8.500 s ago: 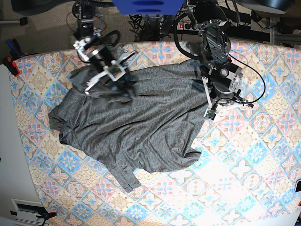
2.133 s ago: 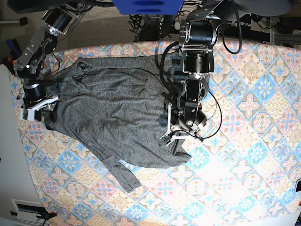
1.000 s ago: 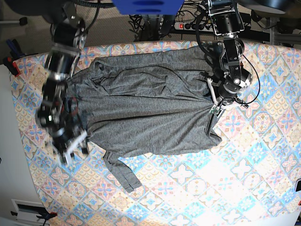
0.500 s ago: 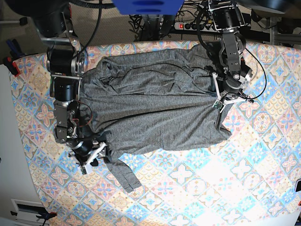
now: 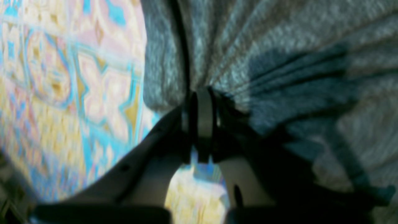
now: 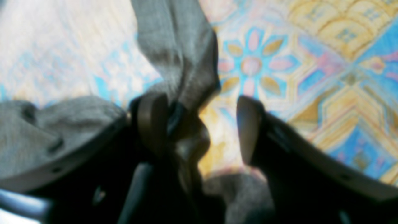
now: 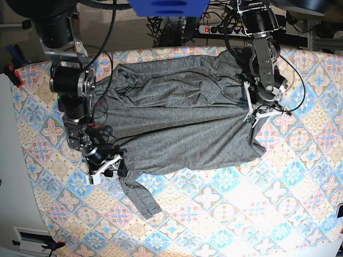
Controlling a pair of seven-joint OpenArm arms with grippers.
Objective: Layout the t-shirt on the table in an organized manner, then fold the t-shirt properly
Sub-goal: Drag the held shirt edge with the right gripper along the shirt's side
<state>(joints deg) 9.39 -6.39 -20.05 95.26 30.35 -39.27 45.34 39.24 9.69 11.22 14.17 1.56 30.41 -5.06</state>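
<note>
Ideally the left gripper, pinched on the t-shirt, pulls outward, while the half-open right gripper closes on the sleeve over the worktop.

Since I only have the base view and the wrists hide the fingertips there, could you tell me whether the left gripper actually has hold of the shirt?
Observer: Yes. In the left wrist view the left gripper is shut on a pinch of the t-shirt, with creases fanning out from the pinch.
Operator: Thank you. And the right one?
Observer: The right gripper stands open; the patterned table shows between its jaws.
Operator: Is any cloth near it?
Observer: A strip of shirt is bunched against the inside of one of its fingers, not clamped.
</note>
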